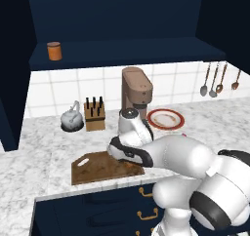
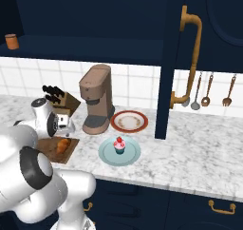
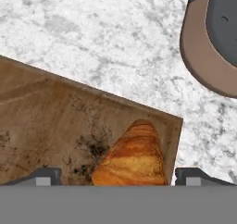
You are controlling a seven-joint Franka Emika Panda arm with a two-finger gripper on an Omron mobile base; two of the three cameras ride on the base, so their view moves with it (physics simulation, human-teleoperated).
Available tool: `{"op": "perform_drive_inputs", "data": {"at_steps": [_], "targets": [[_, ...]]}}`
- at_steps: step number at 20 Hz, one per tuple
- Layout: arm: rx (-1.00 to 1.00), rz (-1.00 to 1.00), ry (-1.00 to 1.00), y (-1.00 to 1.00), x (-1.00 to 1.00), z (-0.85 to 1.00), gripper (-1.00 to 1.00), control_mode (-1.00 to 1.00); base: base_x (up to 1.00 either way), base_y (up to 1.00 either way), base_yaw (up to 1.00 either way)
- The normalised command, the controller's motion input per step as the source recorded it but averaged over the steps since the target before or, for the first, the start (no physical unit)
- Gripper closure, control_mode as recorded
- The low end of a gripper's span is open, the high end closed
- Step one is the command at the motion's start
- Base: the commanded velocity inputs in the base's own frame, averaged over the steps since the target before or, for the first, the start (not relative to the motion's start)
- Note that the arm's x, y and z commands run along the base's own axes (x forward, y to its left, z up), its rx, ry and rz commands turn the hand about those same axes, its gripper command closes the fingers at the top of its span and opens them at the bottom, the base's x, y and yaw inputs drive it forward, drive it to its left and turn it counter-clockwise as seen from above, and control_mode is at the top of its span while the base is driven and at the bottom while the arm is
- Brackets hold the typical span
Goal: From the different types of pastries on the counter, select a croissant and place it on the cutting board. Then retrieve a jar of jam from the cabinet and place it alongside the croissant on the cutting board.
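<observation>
Golden-brown croissant (image 3: 132,156) on cutting board (image 3: 51,121), between wide-apart gripper (image 3: 118,177) fingertips.

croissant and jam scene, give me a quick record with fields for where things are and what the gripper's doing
croissant: lying on the cutting board, near its corner
gripper: open, fingertips either side of the croissant, not gripping it
jar of jam: on the cabinet shelf, upright
cupcake: on a blue plate on the counter
coffee machine: beside the board
step left: jam to the board
</observation>
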Motion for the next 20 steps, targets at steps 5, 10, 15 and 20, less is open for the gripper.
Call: {"op": "perform_drive_inputs", "data": {"at_steps": [5,10,15,20], "targets": [[-0.02,-0.09,-0.36,-0.19,-0.07,0.93,-1.00,-1.00,0.00,0.00,0.00],[0.22,0.00,-0.25,-0.63,-0.42,0.81,-1.00,-1.00,0.00,0.00,0.00],[0.27,0.00,-0.13,-0.49,-0.57,0.85,-1.00,-1.00,0.00,0.00,0.00],[0.19,0.00,-0.19,-0.17,-0.68,0.99,-1.00,-1.00,0.00,0.00,0.00]]}}
